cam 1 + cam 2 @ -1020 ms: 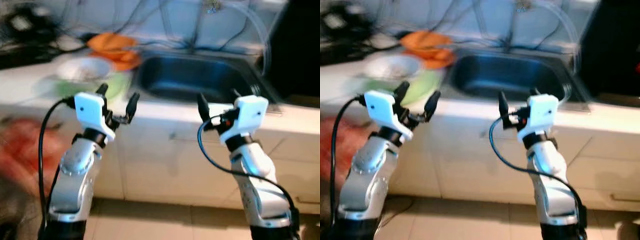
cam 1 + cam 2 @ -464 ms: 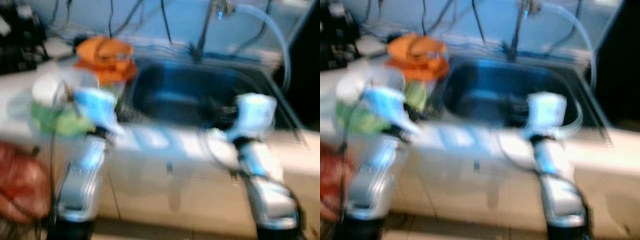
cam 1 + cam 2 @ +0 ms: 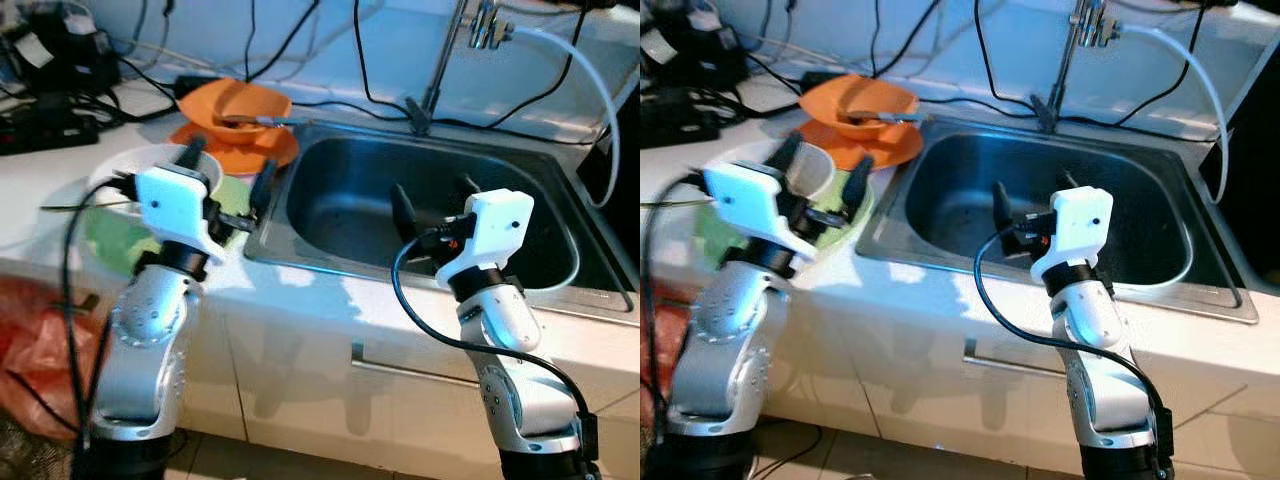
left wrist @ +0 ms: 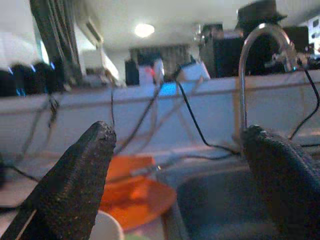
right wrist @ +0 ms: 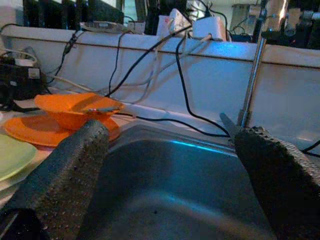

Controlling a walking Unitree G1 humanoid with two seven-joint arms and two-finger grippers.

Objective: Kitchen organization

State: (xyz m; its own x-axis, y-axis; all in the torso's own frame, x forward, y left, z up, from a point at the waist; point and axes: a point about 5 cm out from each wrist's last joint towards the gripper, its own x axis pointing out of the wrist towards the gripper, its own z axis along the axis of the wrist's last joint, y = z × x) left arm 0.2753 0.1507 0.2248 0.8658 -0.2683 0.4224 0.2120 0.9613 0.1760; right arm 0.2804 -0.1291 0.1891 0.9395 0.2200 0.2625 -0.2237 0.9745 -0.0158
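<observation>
An orange bowl (image 3: 240, 103) with a spoon in it stands on an orange plate (image 3: 236, 147) on the counter, left of the steel sink (image 3: 340, 215). Nearer me, a white bowl (image 3: 128, 168) rests on a green plate (image 3: 118, 238). My left gripper (image 3: 228, 172) hovers open over the green plate's right side, at the sink's left rim, holding nothing. Over the sink basin my right gripper (image 3: 435, 198) is open and empty too. In the right wrist view the orange bowl (image 5: 75, 107) and green plate (image 5: 12, 155) lie beyond one of the fingers (image 5: 60, 180).
A faucet (image 3: 445, 60) with a white hose (image 3: 590, 70) rises behind the sink. Black cables and a power strip (image 3: 45, 130) lie along the back of the counter. A red bag (image 3: 40, 350) sits on the floor at the left. White cabinet fronts (image 3: 330, 400) are below the counter.
The camera has moved closer to the counter and now looks down more steeply, and the blur has cleared. Both arms keep the same raised pose with their grippers open.
</observation>
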